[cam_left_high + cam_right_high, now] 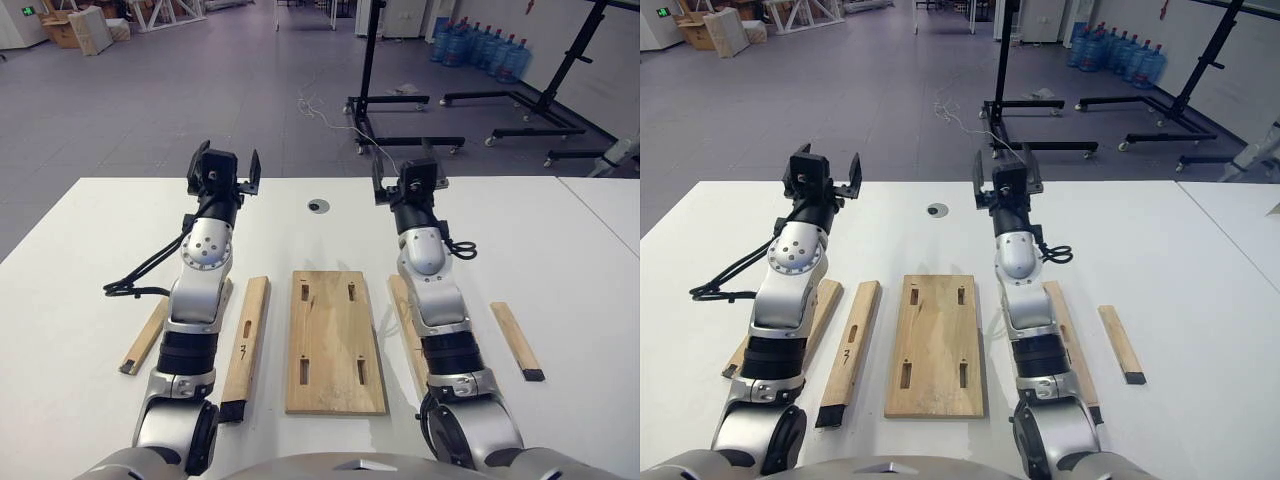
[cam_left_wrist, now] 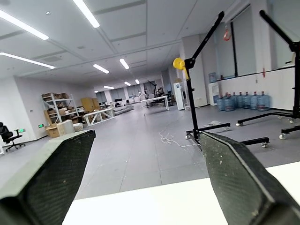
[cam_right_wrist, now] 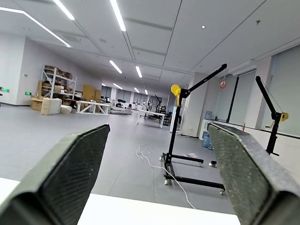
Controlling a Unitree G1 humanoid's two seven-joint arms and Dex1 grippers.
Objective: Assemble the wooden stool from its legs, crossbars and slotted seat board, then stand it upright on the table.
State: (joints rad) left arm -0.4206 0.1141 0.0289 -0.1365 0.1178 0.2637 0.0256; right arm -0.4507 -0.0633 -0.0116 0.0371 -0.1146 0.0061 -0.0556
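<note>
Slotted seat board [image 1: 335, 340] flat on surface [image 1: 80, 230] (wooden pieces [image 1: 246, 345] either side); left end effector [image 1: 227, 162], right end effector [image 1: 408, 172] spread apart.

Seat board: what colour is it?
The seat board is pale natural wood, clearest in the left eye view.

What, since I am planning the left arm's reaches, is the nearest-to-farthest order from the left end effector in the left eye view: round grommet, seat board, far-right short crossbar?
From the left end effector:
1. round grommet, close on its right.
2. seat board, centre, nearer the robot.
3. short crossbar, far right side, beyond the seat board.
</note>
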